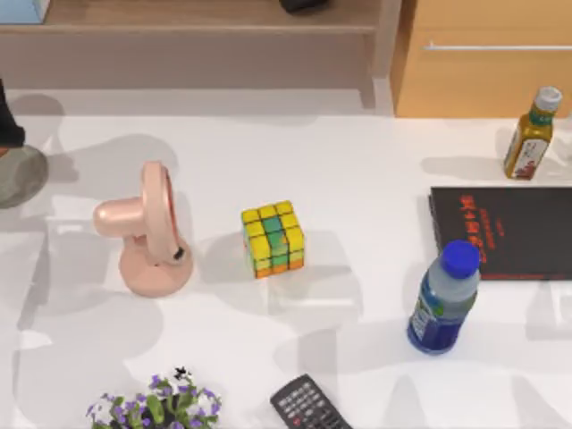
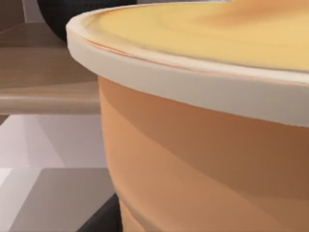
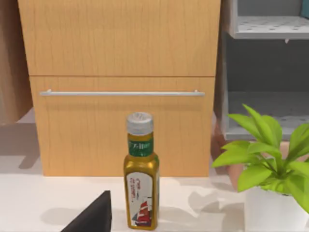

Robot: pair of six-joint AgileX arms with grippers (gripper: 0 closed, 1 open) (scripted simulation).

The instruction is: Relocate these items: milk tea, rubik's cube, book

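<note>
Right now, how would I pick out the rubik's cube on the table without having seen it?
Start at the white table in the top view and find the pink fan on its left half. Just to the fan's right, near the table's middle, sits the rubik's cube. It is the only small boxy thing there, chequered in yellow, green and orange squares.

Rendered home living room, white counter (image 1: 357, 170) with pink fan (image 1: 147, 228), remote (image 1: 308, 407), potted plant (image 3: 270, 159), wooden drawer cabinet (image 3: 120, 87) and shelf (image 1: 197, 27) behind
</note>
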